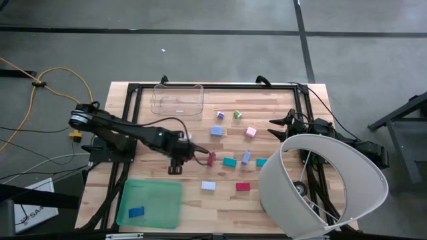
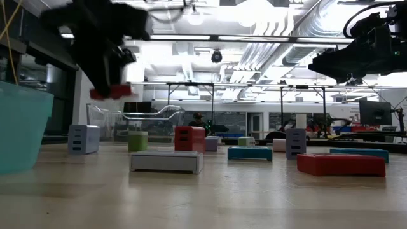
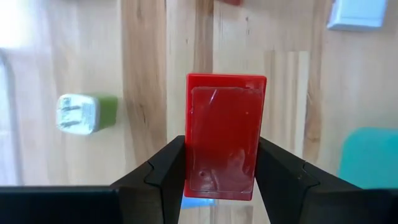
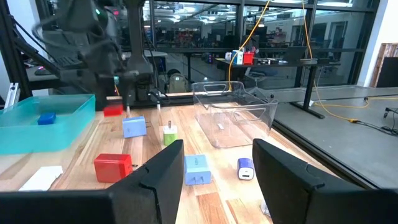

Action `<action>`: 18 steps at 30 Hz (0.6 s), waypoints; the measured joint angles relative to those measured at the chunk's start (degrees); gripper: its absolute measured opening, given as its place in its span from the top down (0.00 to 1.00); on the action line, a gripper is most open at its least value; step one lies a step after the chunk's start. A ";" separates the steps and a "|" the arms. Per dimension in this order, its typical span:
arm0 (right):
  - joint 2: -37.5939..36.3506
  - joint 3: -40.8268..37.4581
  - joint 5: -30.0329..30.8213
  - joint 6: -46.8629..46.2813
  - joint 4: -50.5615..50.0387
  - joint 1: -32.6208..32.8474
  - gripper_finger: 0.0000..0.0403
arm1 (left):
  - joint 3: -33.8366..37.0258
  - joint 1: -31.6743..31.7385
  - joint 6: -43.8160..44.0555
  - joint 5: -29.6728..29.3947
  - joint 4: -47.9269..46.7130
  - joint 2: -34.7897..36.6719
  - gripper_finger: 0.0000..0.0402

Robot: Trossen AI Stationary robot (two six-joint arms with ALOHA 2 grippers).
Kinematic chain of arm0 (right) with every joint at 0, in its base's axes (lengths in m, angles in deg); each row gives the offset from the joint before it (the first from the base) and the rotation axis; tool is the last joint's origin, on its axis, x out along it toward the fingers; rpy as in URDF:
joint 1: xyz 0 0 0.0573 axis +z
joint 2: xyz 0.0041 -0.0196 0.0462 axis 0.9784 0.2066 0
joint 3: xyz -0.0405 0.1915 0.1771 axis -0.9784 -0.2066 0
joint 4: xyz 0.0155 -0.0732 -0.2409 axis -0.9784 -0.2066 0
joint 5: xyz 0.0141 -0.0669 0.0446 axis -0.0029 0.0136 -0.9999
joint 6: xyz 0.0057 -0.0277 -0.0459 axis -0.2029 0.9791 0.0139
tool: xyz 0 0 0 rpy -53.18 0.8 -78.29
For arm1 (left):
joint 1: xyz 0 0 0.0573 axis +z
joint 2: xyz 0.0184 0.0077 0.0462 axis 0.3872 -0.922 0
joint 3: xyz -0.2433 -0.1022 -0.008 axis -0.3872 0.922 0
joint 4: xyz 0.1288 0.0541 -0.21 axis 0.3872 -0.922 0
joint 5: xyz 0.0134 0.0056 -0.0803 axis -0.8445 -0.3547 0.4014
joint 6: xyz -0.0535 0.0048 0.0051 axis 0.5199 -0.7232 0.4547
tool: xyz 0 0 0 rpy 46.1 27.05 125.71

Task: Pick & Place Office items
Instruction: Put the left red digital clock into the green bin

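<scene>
1. A red block (image 3: pixel 225 137) is pinched between the fingers of the left gripper (image 1: pixel 208 159) and is held clear above the table, as the low view shows.
2. The block's long axis is seen running forward from the fingers, which clamp its two long sides.
3. The green tray (image 1: pixel 160 207), already holding one blue block (image 1: pixel 136 213), lies toward the front-left corner of the table; a swing that way is judged to be needed.
4. The right gripper (image 4: pixel 214 165) is parked with fingers spread at the far-right side, well apart.

Left arm holds a red piece over the table

The left gripper (image 1: pixel 208 159) grips a red block (image 1: pixel 211 159) above the wood; small blocks lie nearby; a blue block (image 1: pixel 136 212) sits in the green tray (image 1: pixel 163 193).
</scene>
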 joint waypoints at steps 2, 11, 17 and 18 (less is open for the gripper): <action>0.00 0.01 0.01 0.00 0.00 -0.01 0.56 | 0.00 -1.24 1.50 -0.91 -1.40 2.00 0.61; 0.00 0.02 0.00 0.00 0.00 0.00 0.56 | 0.00 -8.88 8.90 -1.61 -6.11 7.89 0.61; 0.00 0.00 0.00 0.00 0.00 -0.01 0.56 | 0.00 -16.41 15.86 -1.59 -8.81 9.86 0.61; 0.00 0.01 0.01 0.00 0.00 0.00 0.56 | 0.00 -17.88 17.75 -1.61 -9.38 9.95 0.61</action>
